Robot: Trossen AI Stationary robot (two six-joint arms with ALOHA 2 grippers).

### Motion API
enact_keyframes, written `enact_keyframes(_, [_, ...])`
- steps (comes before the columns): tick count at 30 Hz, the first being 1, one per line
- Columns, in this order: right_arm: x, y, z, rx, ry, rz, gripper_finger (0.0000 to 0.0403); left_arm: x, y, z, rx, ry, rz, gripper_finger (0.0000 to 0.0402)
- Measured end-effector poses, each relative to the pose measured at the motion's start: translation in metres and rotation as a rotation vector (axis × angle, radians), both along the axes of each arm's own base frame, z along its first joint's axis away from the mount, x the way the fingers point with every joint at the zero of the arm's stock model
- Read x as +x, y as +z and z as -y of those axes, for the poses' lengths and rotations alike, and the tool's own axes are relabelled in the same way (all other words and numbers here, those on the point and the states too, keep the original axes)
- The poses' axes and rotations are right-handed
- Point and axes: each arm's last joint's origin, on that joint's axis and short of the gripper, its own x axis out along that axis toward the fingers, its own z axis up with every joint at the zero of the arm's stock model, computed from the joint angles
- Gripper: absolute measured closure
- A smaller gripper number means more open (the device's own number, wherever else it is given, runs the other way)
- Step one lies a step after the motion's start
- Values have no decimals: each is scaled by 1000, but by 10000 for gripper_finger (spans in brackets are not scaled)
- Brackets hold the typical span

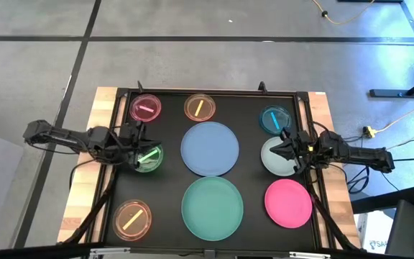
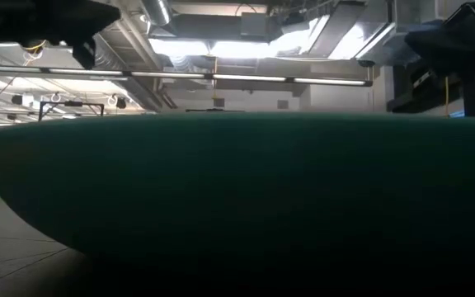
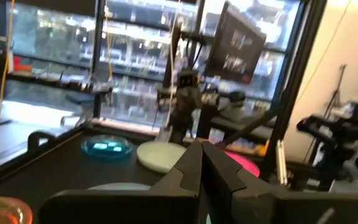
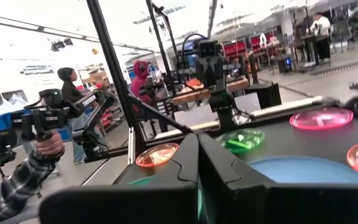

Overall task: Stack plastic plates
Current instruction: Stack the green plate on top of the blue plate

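Note:
In the high view several plates lie flat on the black mat: large light-blue [image 1: 210, 148] and teal [image 1: 212, 207], medium white [image 1: 279, 155] and hot-pink [image 1: 288, 203], small pink [image 1: 145, 108], two orange [image 1: 200, 107] [image 1: 132, 219], cyan [image 1: 274, 119] and green [image 1: 147, 157]. My left gripper [image 1: 139, 153] is shut over the green plate's left rim. My right gripper [image 1: 282, 150] is shut over the white plate. Each wrist view shows its fingertips [image 3: 201, 155] [image 4: 197, 146] together with nothing between them. The teal plate [image 2: 237, 181] fills the low view.
The mat sits on a wooden table [image 1: 85, 180] and has a raised black frame [image 1: 207, 91] around it. Cables [image 1: 408, 155] run off to the right. People stand in the room beyond; one hand holds a camera rig [image 4: 42, 121].

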Motion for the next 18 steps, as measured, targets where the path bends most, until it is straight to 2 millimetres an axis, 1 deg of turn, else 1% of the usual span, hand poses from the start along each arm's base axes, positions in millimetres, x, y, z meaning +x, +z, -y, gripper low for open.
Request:
enact_keyframes(5, [-4, 15, 0, -52, -15, 37, 402, 27, 16, 4, 12, -5, -84, 401])
enact_keyframes(11, [-3, 29, 1, -126, -72, 55, 402, 64, 28, 9, 26, -7, -185, 400])
enact_keyframes(14, [4, 30, 3, -164, -114, 18, 402, 86, 33, 12, 27, -3, -279, 400])
enact_keyframes(18, [21, 32, 4, -234, -149, -29, 402, 115, 43, 19, 20, -6, -406, 400])
